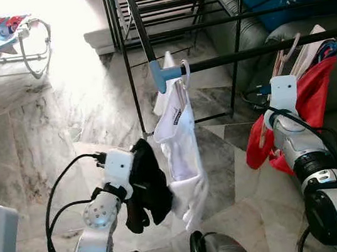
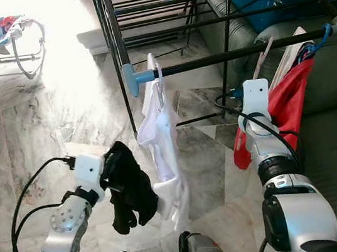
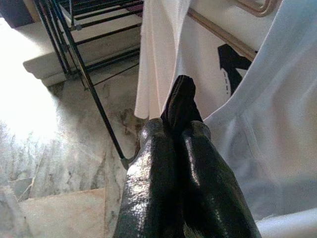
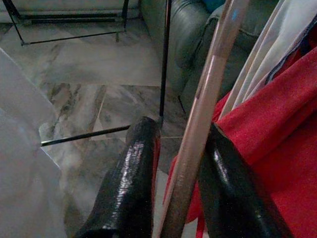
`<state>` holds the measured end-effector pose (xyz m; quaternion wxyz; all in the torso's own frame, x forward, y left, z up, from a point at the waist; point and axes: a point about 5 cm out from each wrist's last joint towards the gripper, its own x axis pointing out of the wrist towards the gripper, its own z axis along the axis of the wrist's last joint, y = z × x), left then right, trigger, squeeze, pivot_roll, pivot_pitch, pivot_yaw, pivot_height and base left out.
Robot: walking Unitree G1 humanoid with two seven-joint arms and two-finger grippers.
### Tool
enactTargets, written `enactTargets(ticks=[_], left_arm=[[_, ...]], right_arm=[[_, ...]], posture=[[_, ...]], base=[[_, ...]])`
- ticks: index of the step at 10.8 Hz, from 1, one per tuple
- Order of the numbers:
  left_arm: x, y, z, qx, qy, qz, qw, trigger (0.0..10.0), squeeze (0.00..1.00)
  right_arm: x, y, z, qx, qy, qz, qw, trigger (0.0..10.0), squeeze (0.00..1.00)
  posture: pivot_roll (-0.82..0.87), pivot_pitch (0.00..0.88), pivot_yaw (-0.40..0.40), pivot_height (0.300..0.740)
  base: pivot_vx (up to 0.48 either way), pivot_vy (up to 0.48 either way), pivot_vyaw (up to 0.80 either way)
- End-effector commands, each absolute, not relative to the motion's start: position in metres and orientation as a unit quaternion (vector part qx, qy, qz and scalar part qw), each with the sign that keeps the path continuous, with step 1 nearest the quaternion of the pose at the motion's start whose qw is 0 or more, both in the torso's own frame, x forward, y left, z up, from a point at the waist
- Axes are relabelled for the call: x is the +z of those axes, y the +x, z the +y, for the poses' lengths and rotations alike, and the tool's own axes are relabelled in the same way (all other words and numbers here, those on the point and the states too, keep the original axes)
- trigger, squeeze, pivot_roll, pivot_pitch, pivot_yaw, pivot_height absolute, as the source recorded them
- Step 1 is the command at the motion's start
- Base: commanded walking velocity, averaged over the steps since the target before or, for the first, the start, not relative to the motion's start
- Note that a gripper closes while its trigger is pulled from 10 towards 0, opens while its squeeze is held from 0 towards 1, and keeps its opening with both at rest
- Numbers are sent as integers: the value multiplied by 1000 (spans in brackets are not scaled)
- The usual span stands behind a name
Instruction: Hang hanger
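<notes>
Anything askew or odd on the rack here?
The white garment hangs bunched and lopsided on its hanger from the black drying-rack rail. The left gripper is shut on a dark cloth; the right gripper is open around the tilted beige hanger.

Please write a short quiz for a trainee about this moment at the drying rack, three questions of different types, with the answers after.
1. True or false: the white T-shirt already hangs from the black metal drying rack's rail.
2. Which gripper holds the black cloth? A) left gripper B) right gripper C) neither
3. Fill in: between the right gripper's black fingers runs the pale wooden bar of a hanger that carries a ____ garment.

Key
1. True: its hanger hook sits on the rail beside the blue end cap.
2. A: the left gripper is shut on the black cloth, next to the white T-shirt.
3. Red.
</notes>
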<state>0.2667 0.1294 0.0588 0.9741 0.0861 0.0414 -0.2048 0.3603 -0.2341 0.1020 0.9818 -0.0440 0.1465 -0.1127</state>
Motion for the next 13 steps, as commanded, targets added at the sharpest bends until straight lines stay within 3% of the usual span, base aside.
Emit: enactTargets(ticks=[1,9,11,13], left_arm=[[58,267,128,-212,94,44,972,10000,0],[59,269,129,-219,104,45,969,10000,0],[58,268,130,-210,102,46,971,10000,0],[58,267,134,-186,102,45,976,10000,0]], right_arm=[[101,360,-238,-123,-49,153,979,0,0],[111,361,-232,-100,-62,97,988,0,0],[119,351,-237,-105,-65,24,992,0,0],[108,318,-248,-129,-70,-23,989,0,0]], posture=[[-5,150,-55,740],[6,143,-46,740],[7,140,-47,740],[11,151,-63,740]], base=[[0,0,0],[0,0,0],[0,0,0],[0,0,0]])
